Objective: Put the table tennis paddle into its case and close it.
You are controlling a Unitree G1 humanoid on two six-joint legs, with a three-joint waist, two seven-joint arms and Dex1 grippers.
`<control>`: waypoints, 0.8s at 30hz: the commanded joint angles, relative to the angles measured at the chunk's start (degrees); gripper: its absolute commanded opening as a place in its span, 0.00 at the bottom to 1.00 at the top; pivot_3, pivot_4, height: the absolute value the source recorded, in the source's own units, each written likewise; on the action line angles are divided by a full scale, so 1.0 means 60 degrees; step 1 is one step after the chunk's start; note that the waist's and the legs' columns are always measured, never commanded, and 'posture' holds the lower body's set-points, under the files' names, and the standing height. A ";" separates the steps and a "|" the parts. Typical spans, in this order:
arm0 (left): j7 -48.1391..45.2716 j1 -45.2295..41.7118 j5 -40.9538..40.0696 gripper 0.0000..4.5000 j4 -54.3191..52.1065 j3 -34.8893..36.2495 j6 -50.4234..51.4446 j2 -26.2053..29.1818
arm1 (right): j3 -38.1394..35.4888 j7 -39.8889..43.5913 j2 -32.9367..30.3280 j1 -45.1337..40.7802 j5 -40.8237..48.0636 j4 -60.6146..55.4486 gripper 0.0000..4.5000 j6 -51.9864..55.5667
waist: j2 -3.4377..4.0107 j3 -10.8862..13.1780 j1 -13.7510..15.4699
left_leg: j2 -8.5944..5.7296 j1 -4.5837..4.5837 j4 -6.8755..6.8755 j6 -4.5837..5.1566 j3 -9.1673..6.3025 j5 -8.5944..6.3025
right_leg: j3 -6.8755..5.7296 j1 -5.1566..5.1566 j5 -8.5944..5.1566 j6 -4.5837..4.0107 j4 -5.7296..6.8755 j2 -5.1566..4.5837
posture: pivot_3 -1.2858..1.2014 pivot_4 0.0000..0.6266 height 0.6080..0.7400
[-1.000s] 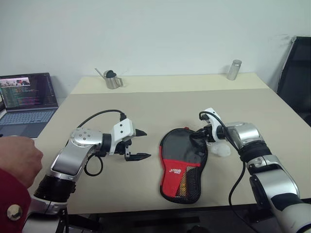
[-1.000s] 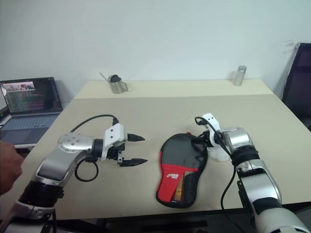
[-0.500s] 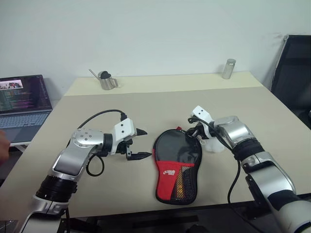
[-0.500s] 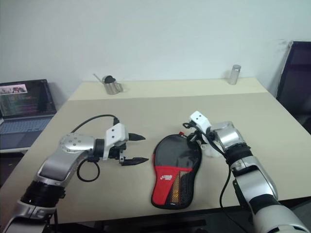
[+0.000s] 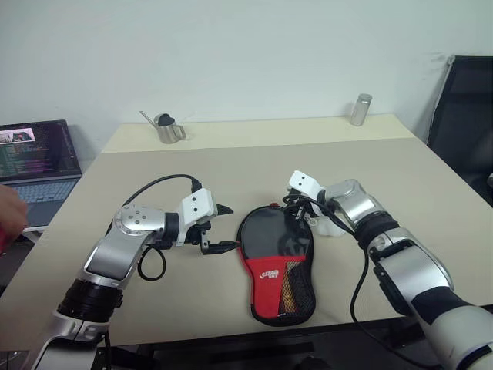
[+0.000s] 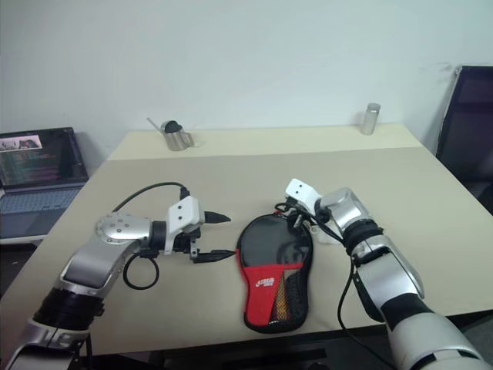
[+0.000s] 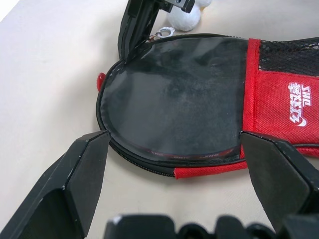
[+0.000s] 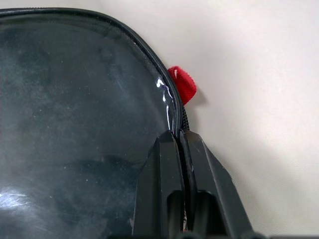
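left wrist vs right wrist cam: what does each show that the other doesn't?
Left wrist alone: the open left gripper, the case's red lettered part and mesh pocket, a white lump past the case.

Right wrist alone: a close look at the right gripper's fingers shut on the zipper edge.

Both: the case, its red tab, the right gripper, the table.

We see the case (image 7: 199, 99) with a glossy, clear plastic round face, matt red cloth and black mesh; the worktop (image 5: 231, 166) looks smooth, matt beige; the far cup (image 5: 166, 129) and canister (image 5: 359, 109) look like shiny metal
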 commanded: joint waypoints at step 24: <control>0.1074 -0.1634 0.0005 1.00 0.2947 -0.0912 -0.0666 -0.4110 | -0.1576 0.1437 -0.3364 0.1876 0.0687 -0.7354 0.99 0.4043 | 0.0000 0.0000 0.0449 | -0.0007 -0.0063 0.0015 0.0001 -0.0015 -0.0001 | -0.0030 -0.0017 0.0000 0.0001 -0.0033 -0.0006 | 0.52 0.24 1.00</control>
